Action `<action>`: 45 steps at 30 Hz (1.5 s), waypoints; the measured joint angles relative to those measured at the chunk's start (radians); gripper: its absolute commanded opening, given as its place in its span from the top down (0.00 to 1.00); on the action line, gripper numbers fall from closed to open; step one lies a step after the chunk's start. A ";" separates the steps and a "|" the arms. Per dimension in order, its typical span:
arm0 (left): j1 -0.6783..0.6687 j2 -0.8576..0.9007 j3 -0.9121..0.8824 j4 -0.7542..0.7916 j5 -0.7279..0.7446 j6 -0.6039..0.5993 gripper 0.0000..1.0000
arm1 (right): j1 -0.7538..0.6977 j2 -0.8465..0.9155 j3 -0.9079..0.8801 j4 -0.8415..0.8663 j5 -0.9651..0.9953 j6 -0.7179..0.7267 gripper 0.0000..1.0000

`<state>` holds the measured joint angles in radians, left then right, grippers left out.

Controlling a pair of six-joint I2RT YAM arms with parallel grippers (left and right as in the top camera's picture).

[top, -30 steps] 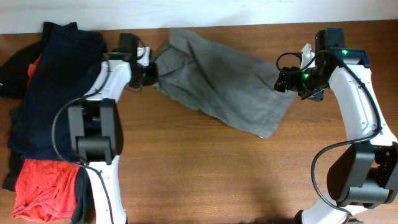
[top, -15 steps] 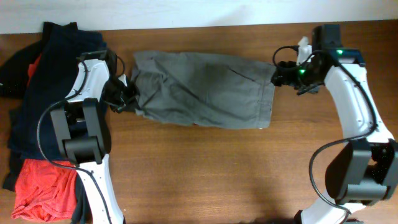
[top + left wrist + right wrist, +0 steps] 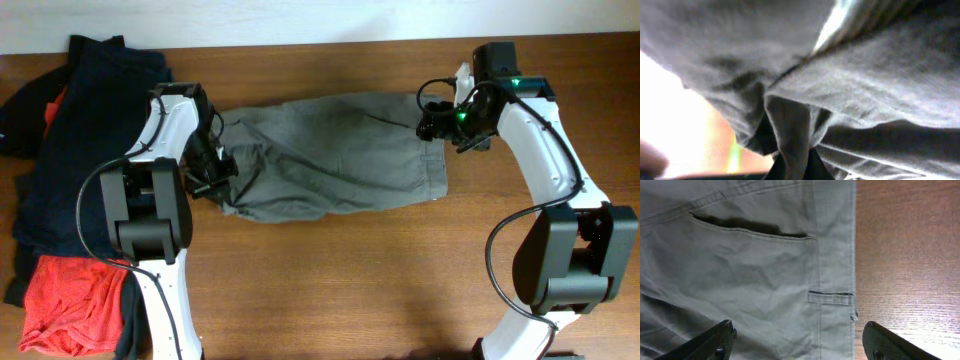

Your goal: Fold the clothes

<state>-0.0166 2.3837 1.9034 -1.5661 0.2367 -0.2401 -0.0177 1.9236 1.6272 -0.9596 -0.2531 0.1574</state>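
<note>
The grey-olive shorts [image 3: 340,150] lie wrinkled across the back of the table, waistband to the right. My left gripper [image 3: 214,172] is shut on a bunched fold at their left end; the left wrist view shows this fold [image 3: 795,150] pinched between the jaws [image 3: 796,172]. My right gripper [image 3: 436,122] hovers over the waistband's far right corner, open and empty. In the right wrist view its fingers [image 3: 800,342] are spread wide above the shorts [image 3: 740,280], with a back pocket slit [image 3: 747,227] and a belt loop [image 3: 831,297] showing.
A navy-blue garment [image 3: 85,130] lies piled at the table's left edge, with an orange-red garment [image 3: 65,300] at the front left. Bare wooden table [image 3: 380,280] lies in front of the shorts, also right of the waistband in the right wrist view [image 3: 905,255].
My right gripper stayed open and shifted slightly left. My left gripper moved forward with the left end, so the shorts went from stretched to slack and bunched.
</note>
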 measured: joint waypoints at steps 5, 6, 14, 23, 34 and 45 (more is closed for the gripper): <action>0.000 -0.007 -0.001 -0.035 -0.061 0.003 0.89 | 0.000 0.000 0.000 -0.001 0.000 0.000 0.13; 0.000 -0.018 -0.002 -0.031 -0.066 0.003 0.78 | 0.000 0.000 0.000 -0.003 -0.009 -0.002 0.14; 0.001 -0.229 -0.004 0.016 -0.095 0.016 0.22 | 0.000 0.000 0.021 -0.004 -0.064 -0.012 0.14; 0.013 -0.231 0.173 0.138 -0.071 0.089 0.22 | 0.013 0.000 0.039 0.011 -0.071 -0.042 0.93; -0.060 -0.231 0.193 0.266 -0.056 0.354 0.24 | 0.028 0.000 0.039 -0.005 -0.075 -0.041 0.86; -0.031 -0.151 0.177 0.325 -0.167 0.269 0.25 | 0.028 0.000 0.039 -0.032 -0.074 -0.042 0.82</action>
<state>-0.0475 2.2322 2.0804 -1.2411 0.0696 0.0292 0.0105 1.9236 1.6665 -0.9913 -0.3275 0.1158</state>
